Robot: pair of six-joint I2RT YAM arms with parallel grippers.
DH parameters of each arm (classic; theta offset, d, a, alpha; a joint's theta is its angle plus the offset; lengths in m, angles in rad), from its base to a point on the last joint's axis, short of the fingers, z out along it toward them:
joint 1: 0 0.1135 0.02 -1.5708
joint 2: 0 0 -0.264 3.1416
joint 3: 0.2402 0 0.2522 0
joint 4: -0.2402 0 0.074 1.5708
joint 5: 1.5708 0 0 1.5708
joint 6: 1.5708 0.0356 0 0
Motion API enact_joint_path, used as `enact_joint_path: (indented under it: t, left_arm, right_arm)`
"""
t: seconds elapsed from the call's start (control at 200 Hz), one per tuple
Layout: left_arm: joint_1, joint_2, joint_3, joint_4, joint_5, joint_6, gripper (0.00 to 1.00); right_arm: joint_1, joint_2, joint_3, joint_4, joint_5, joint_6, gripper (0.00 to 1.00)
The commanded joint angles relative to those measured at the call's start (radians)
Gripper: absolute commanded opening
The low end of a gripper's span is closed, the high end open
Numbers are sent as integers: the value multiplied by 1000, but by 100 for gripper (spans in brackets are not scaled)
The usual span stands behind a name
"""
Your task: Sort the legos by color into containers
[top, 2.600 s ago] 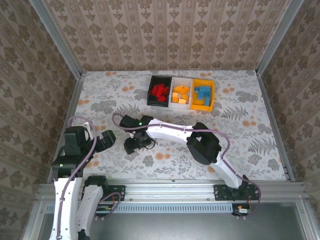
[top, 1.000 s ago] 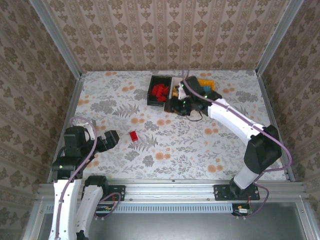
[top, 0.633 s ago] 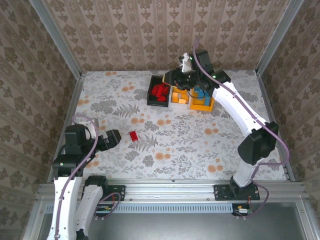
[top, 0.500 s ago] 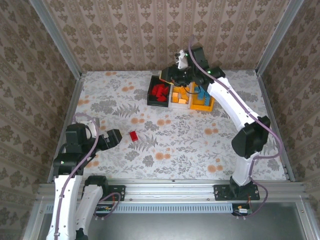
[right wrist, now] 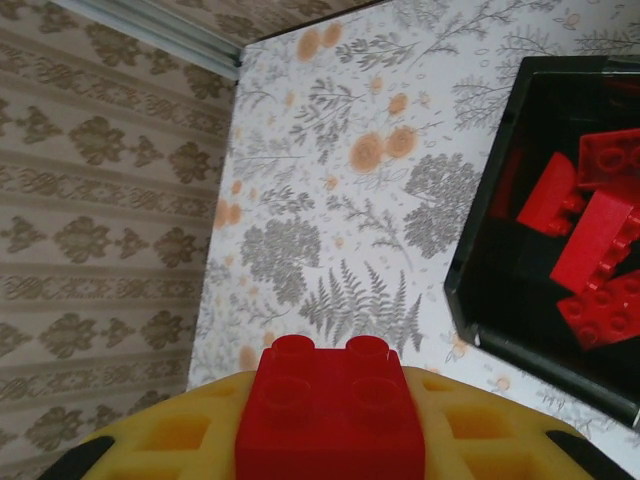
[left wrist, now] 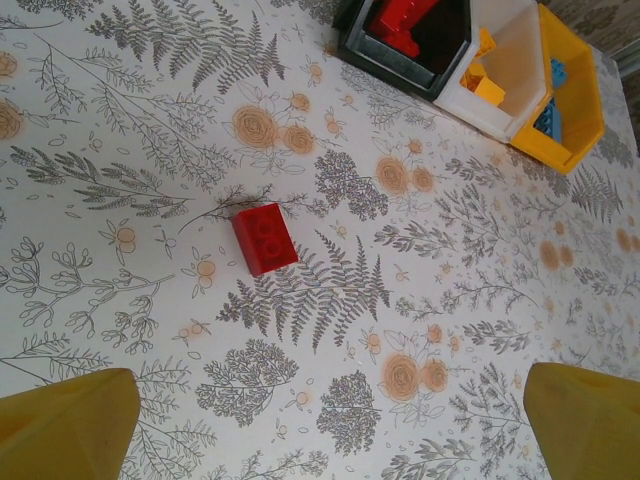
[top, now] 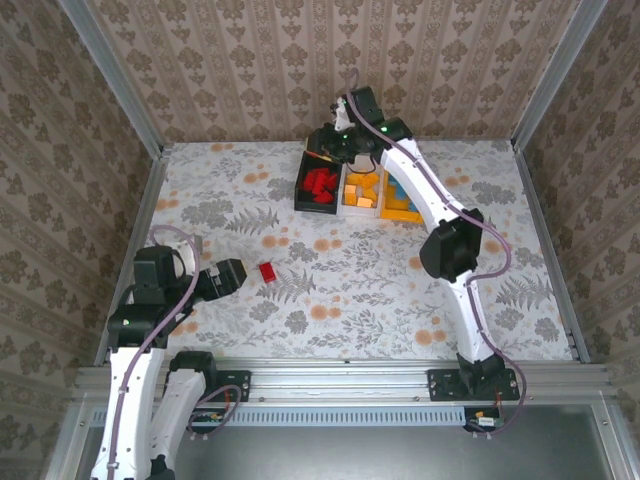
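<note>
Right jaws are clamped on a red brick (right wrist: 331, 420), studs facing the wrist cam, seated between the yellow pads (right wrist: 480, 432). Right arm (top: 405, 175) is stretched out to the far side of the black tray (top: 315, 209).

From the right wrist, the tray sits off to one side of the jaws, not under them. The held brick looks to be over bare worktop (right wrist: 330, 200), just outside the tray wall. The red pile (right wrist: 590, 250) is inside. My read: shift sideways toward the tray's middle before letting go, or it lands outside.

One loose brick (left wrist: 264, 237) lies on the worktop, near-left of the black tray and well apart from it. The left arm (top: 150, 300) is by far the closer one.

Left jaws are wide, with fingertips (left wrist: 70, 430) at the two lower corners of the wrist view. The loose brick is ahead of them, left of their midline. Its long axis runs roughly along the approach, slightly skewed, so the jaws would close across the short side. I'd nudge left and add a small wrist twist first.
</note>
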Motion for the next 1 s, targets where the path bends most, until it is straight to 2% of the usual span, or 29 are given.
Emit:
enact_joint_path:
  t: [0.0,0.445,0.755,0.995]
  left_arm:
    - [-6,-2,-8,14,24,27,100]
    - [-6,-2,-7,17,35,30,100]
    - [-6,-10,-8,20,52,33,100]
    - [-6,-14,-8,21,55,36,100]
  right_arm:
    - [-1,81,100,-71,55,-12,32]
    - [-3,209,144,14,220,-82,31]
    - [34,237,121,133,483,-273,32]
    - [42,267,119,160,532,-291,32]
